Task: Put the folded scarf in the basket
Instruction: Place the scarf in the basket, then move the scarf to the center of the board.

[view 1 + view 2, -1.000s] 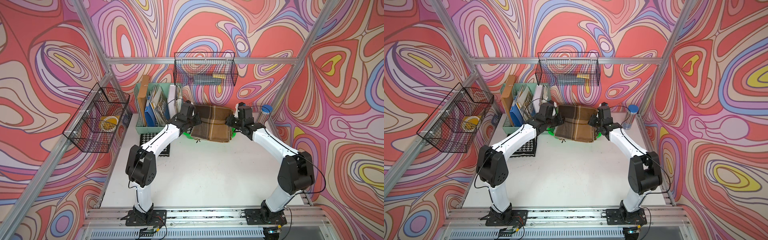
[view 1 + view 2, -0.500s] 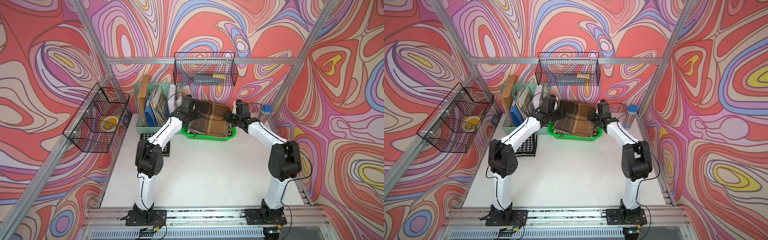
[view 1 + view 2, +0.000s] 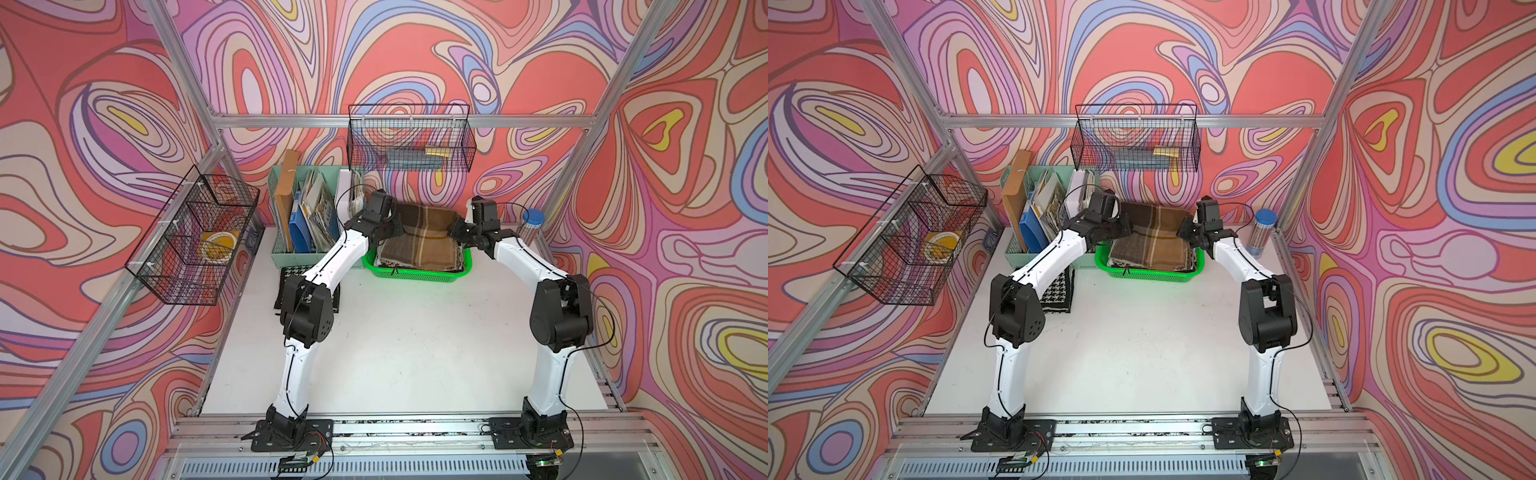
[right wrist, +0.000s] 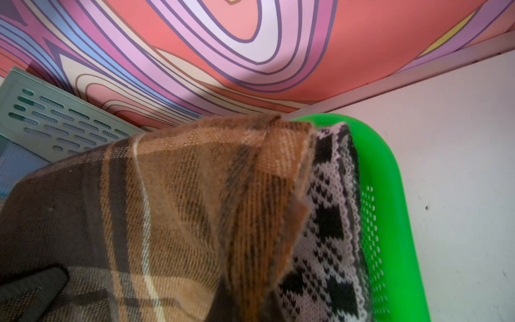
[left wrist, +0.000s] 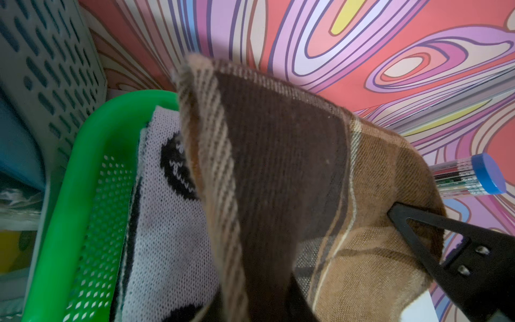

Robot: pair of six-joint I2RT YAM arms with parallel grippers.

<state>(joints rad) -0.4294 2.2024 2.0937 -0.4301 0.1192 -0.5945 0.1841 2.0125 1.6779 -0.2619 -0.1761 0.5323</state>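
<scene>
Release stage: on the white table (image 3: 415, 353), the green basket (image 3: 419, 275) already carries the folded scarf (image 3: 419, 241), which lies across its top on a knit cloth (image 4: 328, 223) packed inside. The scarf's far edge stands raised above the basket's back rim, a corner lifted at each end. The right gripper (image 3: 457, 230), at the basket's right end, is clamped on one raised corner; a finger (image 4: 33, 287) shows dark against the fabric. The left gripper (image 3: 392, 232) sits at the basket's left end by the other corner; one finger (image 5: 498, 267) lies over the cloth, its partner is hidden, so whether it grips or has let go cannot be told.

Placement looks almost done. The next move calls for both corners to be freed and the arms lifted clear without snagging the weave, so the raised edge drops inside the rim rather than hanging over it.

The table is smooth and matt. The basket is glossy moulded plastic, rectangular, round-rimmed, pierced with fine holes. The scarf is soft brown-and-tan plaid twill, thick in its folds. The knit cloth is black-and-white, looped.
</scene>
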